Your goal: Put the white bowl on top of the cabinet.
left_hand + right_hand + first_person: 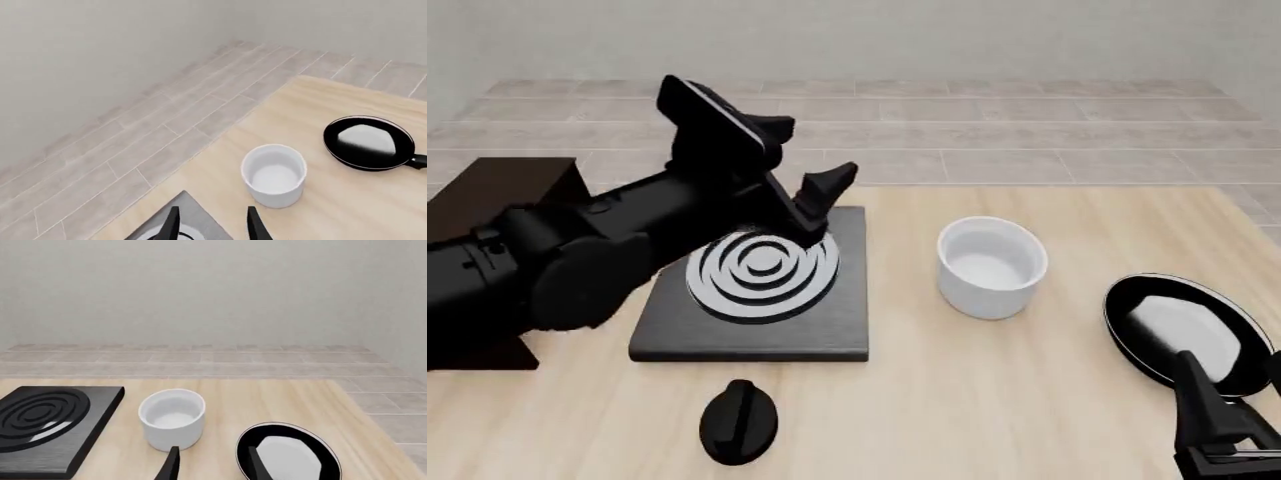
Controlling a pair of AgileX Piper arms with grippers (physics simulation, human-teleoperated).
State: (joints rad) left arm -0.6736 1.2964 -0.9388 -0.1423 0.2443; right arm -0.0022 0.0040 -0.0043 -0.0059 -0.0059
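One open left end effector (814,205) hovers over the stove; steer it to the white bowl (993,267), straddling its rim squarely before you pinch.

On the tabletop (988,400), the white bowl (993,267) stands right of centre in the front view. The stove plate (761,290) lies to its left, the pan (1185,330) at lower right. The cabinet (494,190) sits at far left, partly behind my left arm (587,260). A knob (739,421) lies below the stove plate.
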